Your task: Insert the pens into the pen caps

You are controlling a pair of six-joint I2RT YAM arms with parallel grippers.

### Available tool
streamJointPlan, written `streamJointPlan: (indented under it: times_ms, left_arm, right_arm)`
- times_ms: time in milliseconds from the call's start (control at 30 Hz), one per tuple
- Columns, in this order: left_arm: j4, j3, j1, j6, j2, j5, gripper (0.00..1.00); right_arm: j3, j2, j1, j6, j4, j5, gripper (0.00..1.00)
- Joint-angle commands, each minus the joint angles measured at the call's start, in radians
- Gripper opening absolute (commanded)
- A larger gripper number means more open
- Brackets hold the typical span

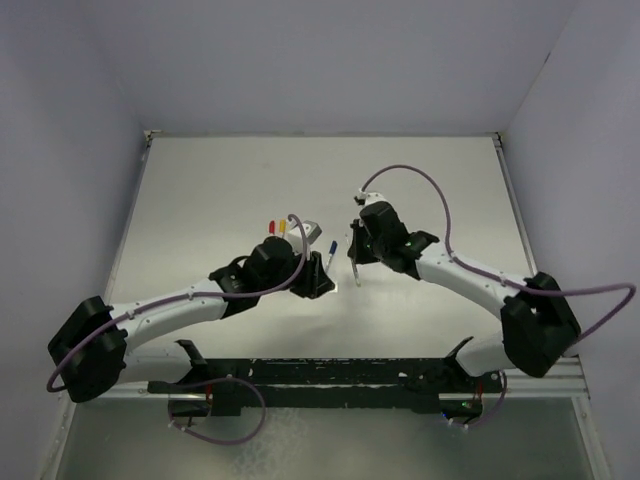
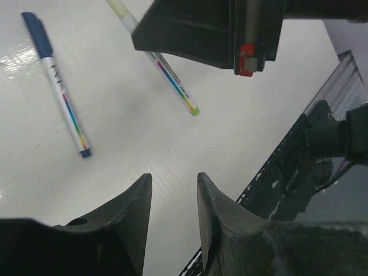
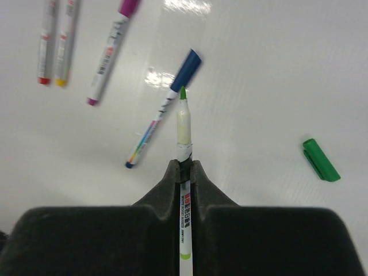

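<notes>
Your right gripper (image 3: 183, 167) is clamped shut on the green pen (image 3: 183, 123). The jaws pinch the white barrel, and the pale neck and bare green tip stick out ahead of the fingertips. The pen has no cap on it. The green cap (image 3: 321, 160) lies flat on the bench (image 1: 200, 200), off to one side of the held pen and well apart from it.

Your left gripper (image 2: 172, 192) is partly open. Its two dark fingers (image 2: 135, 213) stand with a clear gap between them and nothing in that gap. They hang above bare bench and touch no pen. In the left wrist view, the right gripper and the green pen sit just ahead of it.

The other pens lie near the middle of the bench. The blue-capped pen (image 3: 164, 118) rests at a slant just beyond the held green tip. Further off, the purple-capped pen (image 3: 112, 49) lies near the red and yellow pens. The red pen (image 3: 45, 40) and the yellow pen (image 3: 66, 40) lie side by side, almost touching. From above, those two lie on the far side of the left gripper.
</notes>
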Motion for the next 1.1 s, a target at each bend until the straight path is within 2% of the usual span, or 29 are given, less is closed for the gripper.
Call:
streamJointPlan:
  times_ms: [0, 167, 400, 867, 967, 1067]
  left_arm:
    - [0.237, -0.014, -0.032, 0.023, -0.019, 0.055, 0.41]
    - [0.322, -0.022, -0.033, -0.003, 0.020, 0.060, 0.42]
    - [0.459, -0.033, -0.034, -0.056, 0.083, 0.080, 0.46]
    - [0.512, -0.005, -0.033, -0.075, 0.121, 0.090, 0.46]
    - [0.521, -0.020, -0.034, -0.081, 0.110, 0.076, 0.34]
    - [0.528, -0.046, -0.033, -0.089, 0.079, 0.036, 0.15]
  right_arm:
    - [-0.059, -0.190, 0.007, 0.070, 0.151, -0.062, 0.00]
    - [-0.137, -0.336, 0.008, 0.128, 0.248, -0.124, 0.00]
    - [-0.198, -0.454, 0.019, 0.162, 0.281, -0.150, 0.00]
    - [-0.226, -0.466, 0.075, 0.187, 0.326, -0.122, 0.00]
    - [-0.216, -0.458, 0.090, 0.185, 0.322, -0.106, 0.00]
    - [-0.204, -0.451, 0.100, 0.182, 0.300, -0.092, 0.00]
